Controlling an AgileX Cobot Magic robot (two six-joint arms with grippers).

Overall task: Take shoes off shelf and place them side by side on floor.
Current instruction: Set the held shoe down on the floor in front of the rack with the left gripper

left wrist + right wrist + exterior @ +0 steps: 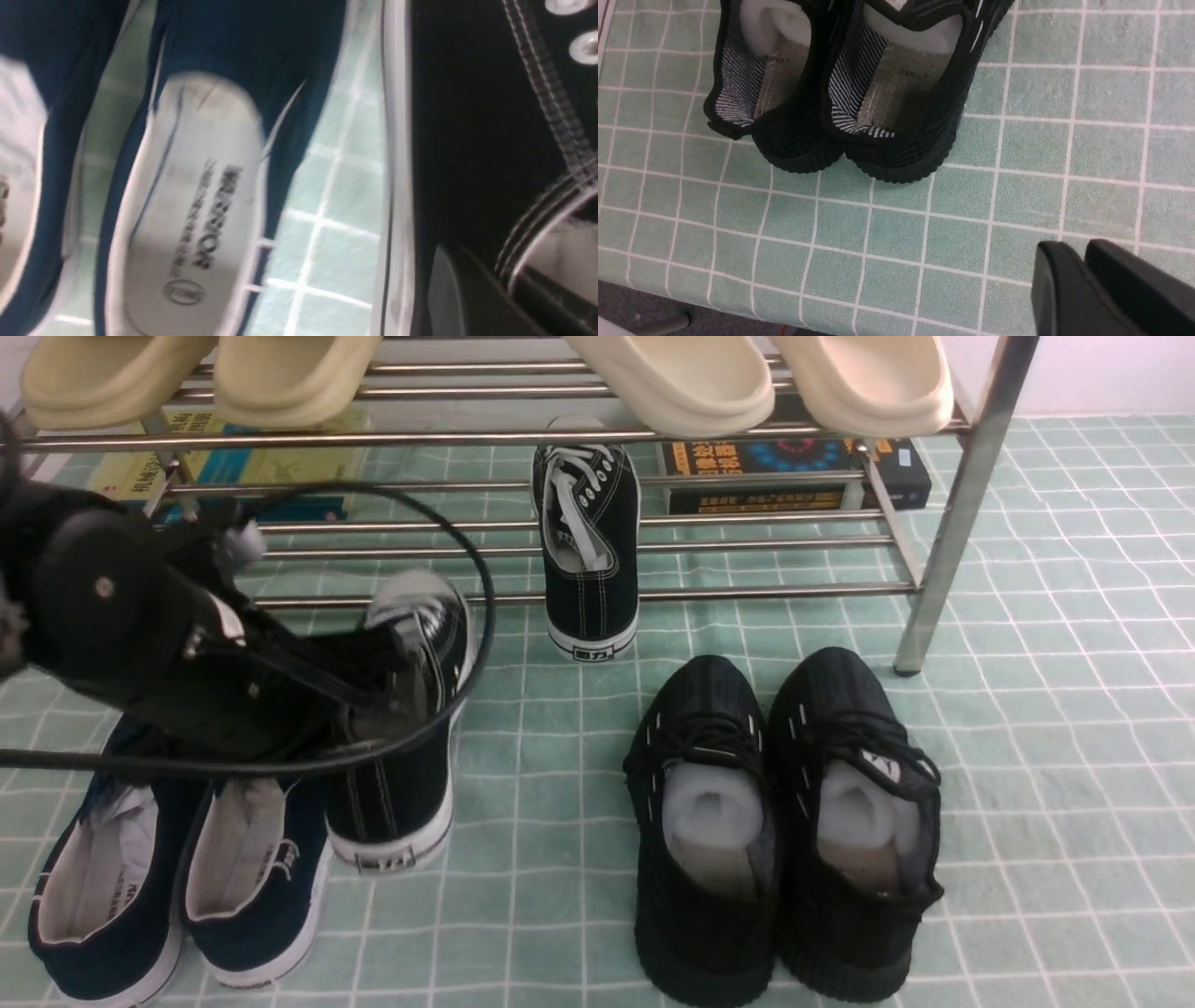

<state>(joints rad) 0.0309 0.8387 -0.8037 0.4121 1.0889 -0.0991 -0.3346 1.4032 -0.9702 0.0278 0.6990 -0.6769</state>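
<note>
One black canvas sneaker is pinched at its collar by the left gripper above the floor beside the navy slip-ons, room apparently allowed for its mate on the shelf; the right gripper is empty, fingers close together.

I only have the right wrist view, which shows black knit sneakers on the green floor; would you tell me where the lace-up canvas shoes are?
Observer: One canvas shoe sits on the lower tier of the rack, its heel poking out past the front bar.
Operator: Thank you. And its partner?
Observer: The other canvas shoe is off the rack, right beside the navy slip-ons that stand on the floor.
Operator: Is the left arm holding it?
Observer: Yes, the left gripper is shut on that shoe's collar.
</note>
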